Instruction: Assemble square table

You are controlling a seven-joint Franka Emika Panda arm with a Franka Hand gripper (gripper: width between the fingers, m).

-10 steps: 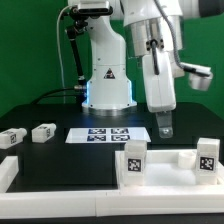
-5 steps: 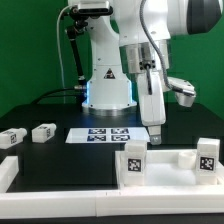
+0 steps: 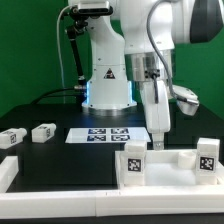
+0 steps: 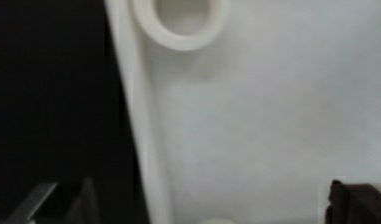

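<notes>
The pincer point(image 3: 160, 138) hung with its jaws spread wide, gripping nothing. The wrist view showed its dark fingertips point(image 4: 55, 200) straddling the edge of the white slab point(image 3: 80, 176), one over the slab's face and one over bare table, with a corner hole point(image 4: 183, 20) close by. In the exterior view the slab lay flat between four and five o'clock, the pincer at its far edge near four o'clock.

Closing off-centre there would likely swing the wide, light slab (smooth plastic on a smooth top) rather than hold it. A shallow bite on the rim could also slip. One upright leg block point(image 3: 135, 160) stood just beside the pincer, at its seven o'clock, and another point(image 3: 208, 157) at its four o'clock, so a sideways drift risked knocking either.

The black table point(image 3: 60, 150) looked matte and level. Two loose leg blocks point(image 3: 43, 131) lay at nine o'clock, well apart from the pincer. The marker board point(image 3: 105, 135) sat mid-table, the arm's base point(image 3: 108, 85) toward twelve o'clock, a green backdrop point(image 3: 30, 60) behind.
</notes>
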